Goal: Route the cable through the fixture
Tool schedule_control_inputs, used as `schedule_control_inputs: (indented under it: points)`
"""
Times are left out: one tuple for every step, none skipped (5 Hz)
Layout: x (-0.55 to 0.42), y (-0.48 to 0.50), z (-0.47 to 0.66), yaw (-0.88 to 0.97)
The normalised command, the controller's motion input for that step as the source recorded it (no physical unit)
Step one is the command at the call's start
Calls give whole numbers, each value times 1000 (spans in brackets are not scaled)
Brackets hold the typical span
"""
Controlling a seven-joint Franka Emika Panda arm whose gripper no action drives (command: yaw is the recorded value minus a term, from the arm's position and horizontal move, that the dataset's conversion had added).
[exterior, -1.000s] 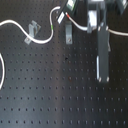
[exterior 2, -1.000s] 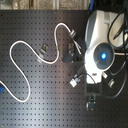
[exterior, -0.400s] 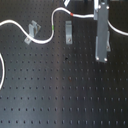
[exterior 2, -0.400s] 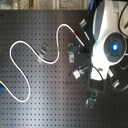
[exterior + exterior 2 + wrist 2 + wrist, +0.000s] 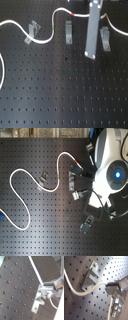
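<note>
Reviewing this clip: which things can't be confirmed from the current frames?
- Gripper closure: in both wrist views the cable ends at the finger tip, the contact blurred.
- Cable's far end: cut off at the second exterior view's left edge.
- Whether the cable sits inside any clip: too small in both exterior views.

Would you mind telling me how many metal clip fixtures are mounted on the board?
3 in the first exterior view: left clip beside the cable, middle clip, right clip beside the arm. None seems fully hidden.
</note>
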Motion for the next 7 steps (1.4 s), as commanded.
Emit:
schedule_control_inputs:
  points:
    - [-154,263,-67,648]
    - [-241,250,-53,703]
    - [-120,206,-2,743]
    - [61,-51,1,17]
    - [321,-283,104,69]
    - [236,-247,95,77]
    - [131,-121,82,9]
